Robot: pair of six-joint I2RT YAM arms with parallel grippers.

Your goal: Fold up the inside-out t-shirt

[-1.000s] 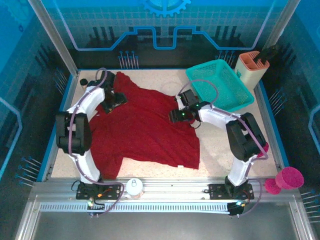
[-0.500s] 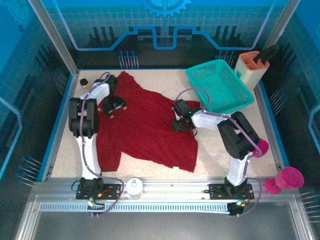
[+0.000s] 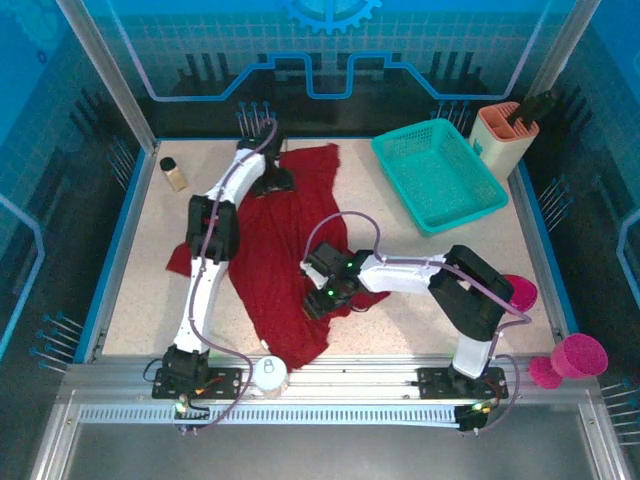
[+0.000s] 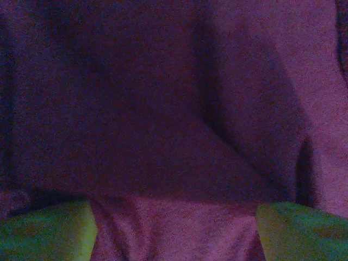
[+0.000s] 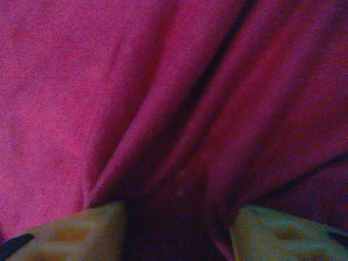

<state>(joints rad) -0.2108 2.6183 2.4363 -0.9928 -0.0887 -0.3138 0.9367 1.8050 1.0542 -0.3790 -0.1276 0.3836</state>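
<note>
The inside-out t-shirt (image 3: 285, 250) is dark red and lies bunched in a long crumpled strip from the far middle of the table to the near edge, one sleeve sticking out left. My left gripper (image 3: 278, 183) rests on its far end. In the left wrist view the fingers (image 4: 49, 231) stand wide apart with cloth (image 4: 174, 136) lying flat between them, so the left gripper (image 4: 176, 217) is open. My right gripper (image 3: 318, 297) presses on the shirt's near middle. Its fingers (image 5: 70, 234) are apart with folds of cloth (image 5: 163, 109) running into the gap, so the right gripper (image 5: 179, 217) is open.
A teal mesh basket (image 3: 440, 175) sits at the far right, with a beige holder of dark tools (image 3: 503, 135) behind it. A small brown bottle (image 3: 175, 173) stands at the far left. A white round cap (image 3: 268, 372) sits on the front rail, and pink cups (image 3: 578, 357) at the right edge.
The shirt went from spread flat to a narrow bunched strip. My left gripper moved far and right along it. My right gripper swept left and toward the near edge, dragging cloth.
</note>
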